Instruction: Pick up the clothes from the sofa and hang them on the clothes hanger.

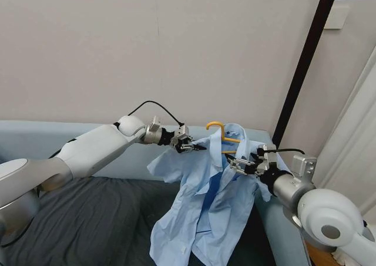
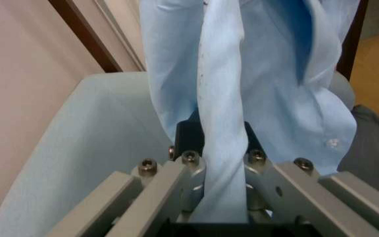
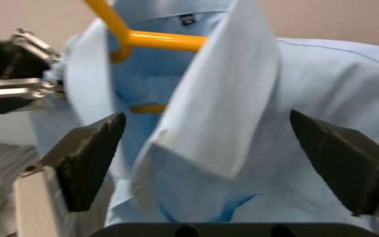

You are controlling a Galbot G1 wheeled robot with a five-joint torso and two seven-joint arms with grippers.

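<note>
A light blue shirt (image 1: 200,207) hangs draped over a yellow hanger (image 1: 215,125) above the sofa's right end. My left gripper (image 1: 191,145) reaches in from the left and is shut on a fold of the shirt's shoulder; the left wrist view has that fold pinched in the left gripper (image 2: 222,160). My right gripper (image 1: 239,164) sits at the shirt's right side, open. In the right wrist view its fingers (image 3: 87,158) stand wide apart with the shirt collar (image 3: 229,98) between them, the hanger (image 3: 156,40) beyond and the left gripper (image 3: 18,91) farther off.
The pale blue sofa (image 1: 59,134) has a dark grey seat cushion (image 1: 82,219) below the shirt. A black rack pole (image 1: 302,66) slants up at the right, against a plain wall. A white curtain (image 1: 352,142) hangs at the far right.
</note>
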